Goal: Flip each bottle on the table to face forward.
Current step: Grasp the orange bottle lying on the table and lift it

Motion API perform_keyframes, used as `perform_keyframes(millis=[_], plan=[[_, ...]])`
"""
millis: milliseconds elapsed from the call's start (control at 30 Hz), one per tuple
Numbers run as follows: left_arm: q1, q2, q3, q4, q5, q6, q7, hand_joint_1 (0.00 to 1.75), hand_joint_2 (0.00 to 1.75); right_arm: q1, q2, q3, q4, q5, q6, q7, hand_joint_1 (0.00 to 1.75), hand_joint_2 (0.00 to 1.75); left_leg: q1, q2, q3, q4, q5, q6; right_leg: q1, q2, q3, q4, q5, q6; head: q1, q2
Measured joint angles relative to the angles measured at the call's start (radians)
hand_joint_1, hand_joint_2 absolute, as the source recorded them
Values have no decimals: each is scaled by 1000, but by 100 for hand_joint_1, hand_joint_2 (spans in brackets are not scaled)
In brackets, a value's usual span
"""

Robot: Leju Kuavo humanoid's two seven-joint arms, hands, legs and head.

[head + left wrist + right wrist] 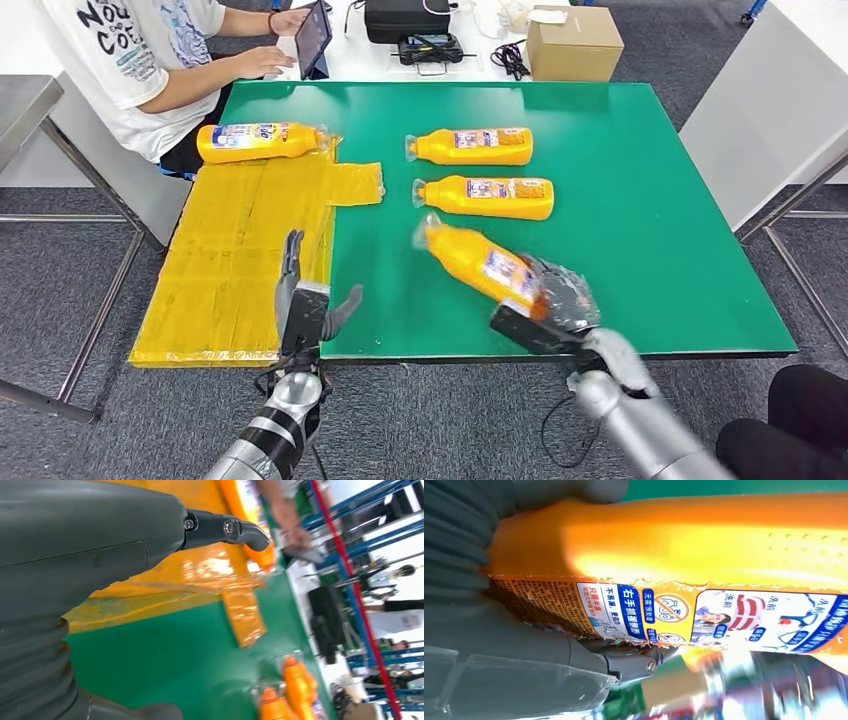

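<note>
Green surface (650, 220): a mat covers it, with the bottles lying on it and the robot's arms coming in over its near edge.
Yellow sheet (235, 260): taped-up patch along the surface's left side, hanging past the near edge; a tab of it reaches toward the middle.
Person (130, 60): seated at the far left corner in a white printed shirt, hands at a tablet (312, 38).
Cardboard box (573, 42): on the white table beyond the far edge, beside a black case (405, 18).
Right hand (550, 305): fingers (634, 662) wrapped round the base end of a bottle, thumb across its orange side.
Held bottle (480, 262): orange, tilted, cap end pointing away and to the left, blurred; label with blue print seen in the right wrist view.
Two middle bottles: (472, 146) far one, (486, 196) nearer one, both on their sides, parallel, caps to the left, labels up.
Left bottle (260, 141): on its side at the sheet's far end, near the person.
Left hand (305, 300): above the sheet's near edge, fingers spread apart, holding nothing.
</note>
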Motion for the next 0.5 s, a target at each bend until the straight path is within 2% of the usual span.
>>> perform_keyframes(millis=[100,233,367,500], plan=[[25,-4,45,-2,0,-50,6,0,175,87,115,-129,-100,44,-107,-22,175,175,1,-3,-2,0,0,0,1,-3,-2,0,-1,-1,0,0],[45,-10,89,-11,30,-145,45,0,175,148,205,-252,-189,74,-181,-68,175,175,1,-3,-2,0,1,0,1,-3,-2,0,-1,-2,1,0],[56,-18,119,-37,108,-338,108,0,175,189,282,-351,-249,89,-280,-142,175,175,-1,-2,-2,0,1,0,-1,-3,-2,0,-1,-1,1,0],[66,-21,128,-78,215,-559,161,0,175,208,319,-399,-249,86,-258,-199,175,175,-1,-2,-2,0,1,0,-1,-3,-2,0,-1,-1,1,0]])
